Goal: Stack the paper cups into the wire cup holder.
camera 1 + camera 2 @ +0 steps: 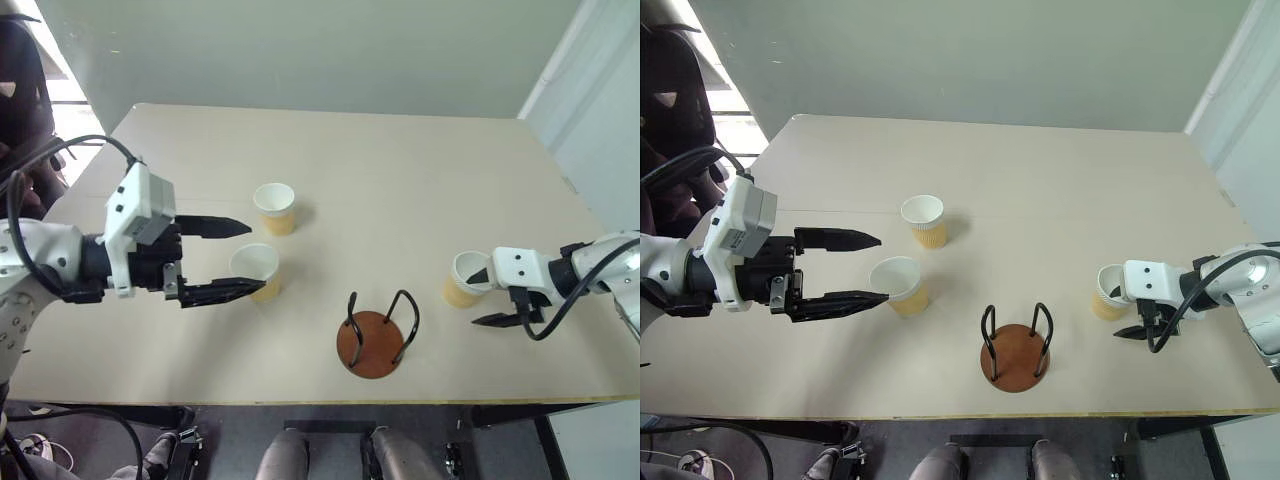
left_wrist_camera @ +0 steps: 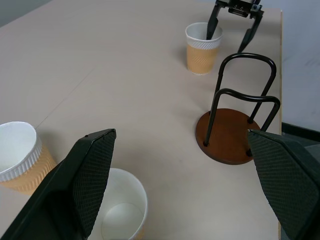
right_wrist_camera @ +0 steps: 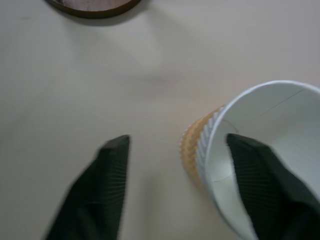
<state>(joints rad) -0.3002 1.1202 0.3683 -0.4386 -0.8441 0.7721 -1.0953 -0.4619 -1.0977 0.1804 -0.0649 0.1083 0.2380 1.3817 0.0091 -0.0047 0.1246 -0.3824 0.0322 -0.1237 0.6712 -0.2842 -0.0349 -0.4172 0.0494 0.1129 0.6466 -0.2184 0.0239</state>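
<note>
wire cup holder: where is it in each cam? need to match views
Left eye: wire cup holder, low centre, near table edge.
Right eye: low centre.
Left wrist: right of middle, between the finger pads.
Right wrist: only its brown base, at top edge.
Shared landmark: cup at right pincer.

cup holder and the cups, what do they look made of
Wire cup holder: thin black wire loops, likely coated metal, on a rust-brown disc with a matte, wood-like look. Paper cups: tan ribbed outside, white inside with a rolled rim, so probably paper.
</note>
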